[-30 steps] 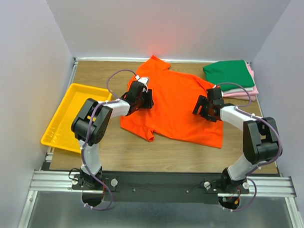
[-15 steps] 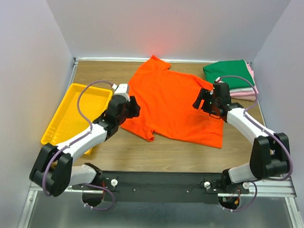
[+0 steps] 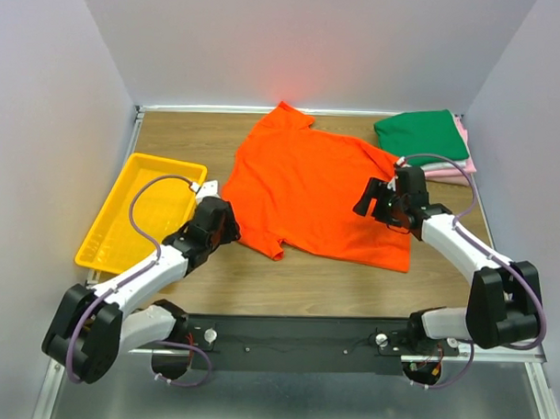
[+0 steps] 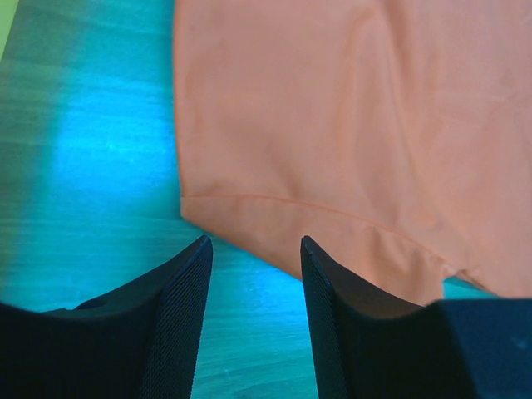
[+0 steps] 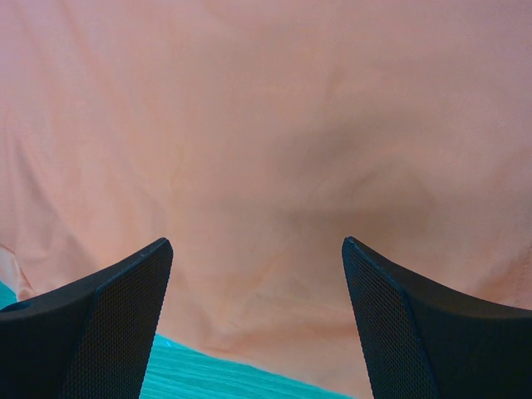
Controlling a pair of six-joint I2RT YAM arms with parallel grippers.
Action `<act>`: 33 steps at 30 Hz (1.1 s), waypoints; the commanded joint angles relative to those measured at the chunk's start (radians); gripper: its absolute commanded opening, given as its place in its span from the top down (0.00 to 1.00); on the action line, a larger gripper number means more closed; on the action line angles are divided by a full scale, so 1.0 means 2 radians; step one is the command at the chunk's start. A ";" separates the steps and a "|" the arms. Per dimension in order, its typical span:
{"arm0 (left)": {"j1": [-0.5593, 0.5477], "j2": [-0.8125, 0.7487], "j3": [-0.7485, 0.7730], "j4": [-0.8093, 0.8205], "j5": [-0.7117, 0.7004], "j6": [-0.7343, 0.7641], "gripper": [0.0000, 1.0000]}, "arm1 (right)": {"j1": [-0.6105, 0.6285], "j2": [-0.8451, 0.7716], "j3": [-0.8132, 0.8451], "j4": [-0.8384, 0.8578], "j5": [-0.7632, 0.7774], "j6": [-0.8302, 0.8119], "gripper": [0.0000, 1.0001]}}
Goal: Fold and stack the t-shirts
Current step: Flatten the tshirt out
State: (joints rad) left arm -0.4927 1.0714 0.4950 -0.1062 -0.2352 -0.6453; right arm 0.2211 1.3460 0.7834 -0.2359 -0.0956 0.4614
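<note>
A bright orange t-shirt point(image 3: 308, 187) lies spread flat on the wooden table, its collar toward the left. At the back right sits a folded stack with a dark green t-shirt point(image 3: 419, 133) on top and a pink one point(image 3: 450, 169) beneath. My left gripper point(image 3: 228, 230) hovers open just off the orange shirt's near-left hem. In the left wrist view its jaws point(image 4: 253, 245) frame bare table, with the orange hem point(image 4: 332, 125) just ahead. My right gripper point(image 3: 373, 203) stands wide open over the shirt's right side. In its wrist view the orange cloth point(image 5: 266, 125) fills the frame beyond the gripper point(image 5: 255, 245).
A yellow plastic tray point(image 3: 109, 231) lies at the table's left edge, close to my left arm. Pale walls close in the table on the left, back and right. Bare wood runs along the front edge point(image 3: 333, 285).
My left arm has pulled back from on top of the shirt's left side to the near left, off the cloth. The shirt's left edge lies as before. The right gripper shifted only slightly.
</note>
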 commanded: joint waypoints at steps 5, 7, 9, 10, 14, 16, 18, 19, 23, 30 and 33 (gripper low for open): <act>-0.009 0.075 0.024 -0.031 -0.019 -0.022 0.48 | 0.001 -0.020 -0.013 -0.009 -0.012 -0.001 0.11; -0.011 0.083 0.023 -0.028 -0.015 -0.023 0.48 | 0.001 -0.020 -0.014 -0.008 -0.011 -0.001 0.11; -0.011 0.093 0.020 -0.022 -0.011 -0.024 0.48 | 0.001 -0.014 -0.017 -0.007 -0.011 -0.002 0.11; -0.012 0.096 0.019 -0.019 -0.008 -0.024 0.48 | 0.001 -0.012 -0.017 -0.006 -0.010 -0.003 0.11; -0.012 0.109 0.020 0.001 -0.001 -0.024 0.48 | 0.001 -0.003 -0.020 -0.003 -0.010 -0.004 0.11; -0.012 0.116 0.022 0.009 -0.001 -0.026 0.48 | 0.001 -0.003 -0.021 -0.002 -0.010 -0.005 0.11; -0.012 0.119 0.022 0.019 0.001 -0.024 0.48 | 0.001 -0.003 -0.022 -0.002 -0.011 -0.007 0.11; -0.012 0.116 0.022 0.024 0.001 -0.026 0.48 | 0.001 -0.003 -0.022 -0.002 -0.010 -0.007 0.11; -0.012 0.108 0.018 0.035 0.001 -0.027 0.48 | 0.001 0.001 -0.024 0.000 -0.008 -0.008 0.11; -0.012 0.148 0.022 0.048 -0.005 -0.026 0.51 | 0.001 0.003 -0.025 0.003 -0.013 -0.010 0.11; -0.012 0.168 0.032 0.051 -0.010 -0.025 0.65 | 0.001 0.001 -0.027 0.003 -0.013 -0.011 0.11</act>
State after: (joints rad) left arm -0.5129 1.3613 0.5415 -0.0174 -0.2382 -0.6865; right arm 0.2207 1.3437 0.7444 -0.2333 -0.1013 0.4549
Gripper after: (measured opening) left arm 0.430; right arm 0.894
